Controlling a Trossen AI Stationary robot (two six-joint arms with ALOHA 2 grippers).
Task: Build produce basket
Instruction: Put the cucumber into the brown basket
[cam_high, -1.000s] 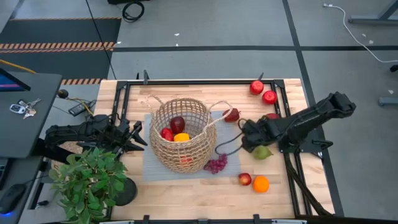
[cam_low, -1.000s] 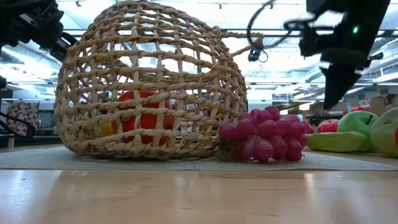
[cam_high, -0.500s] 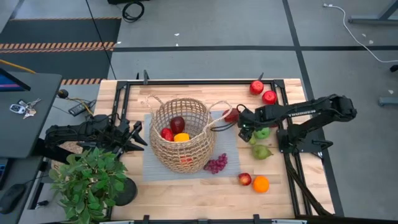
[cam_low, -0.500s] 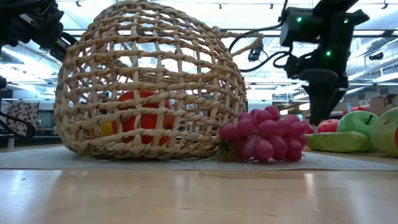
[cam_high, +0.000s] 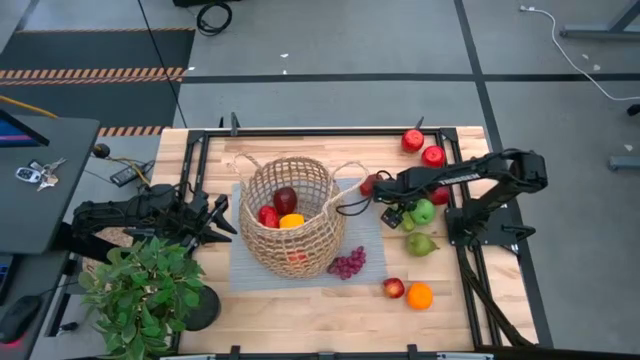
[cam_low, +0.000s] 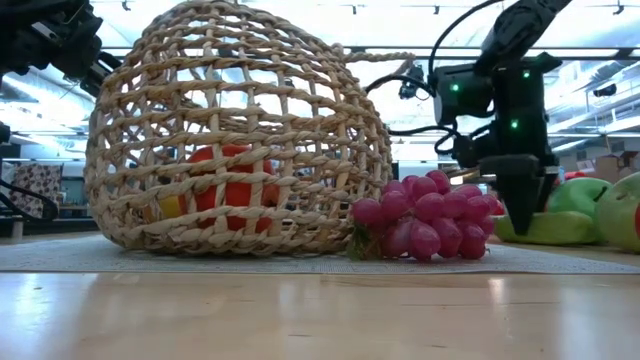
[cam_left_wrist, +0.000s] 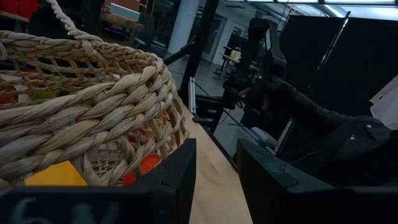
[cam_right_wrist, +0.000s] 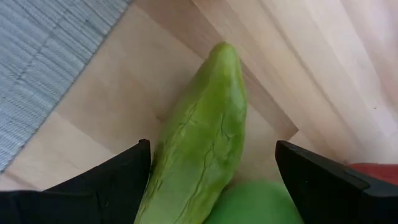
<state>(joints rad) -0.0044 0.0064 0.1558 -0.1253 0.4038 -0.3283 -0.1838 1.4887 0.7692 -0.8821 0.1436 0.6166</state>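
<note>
Three fruits in basket (cam_high: 290, 238); one grapes (cam_high: 347, 264) beside.

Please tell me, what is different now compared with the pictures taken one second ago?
The right arm came down toward the table and shifted a little sideways; its right gripper now hangs open over a long green vegetable, fingers on either side, nothing grasped. The basket, grapes and other produce stayed put, and the left gripper kept waiting beside the basket.

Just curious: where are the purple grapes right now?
In the high view, the grapes lie on the grey mat, against the basket's lower right side.
</note>
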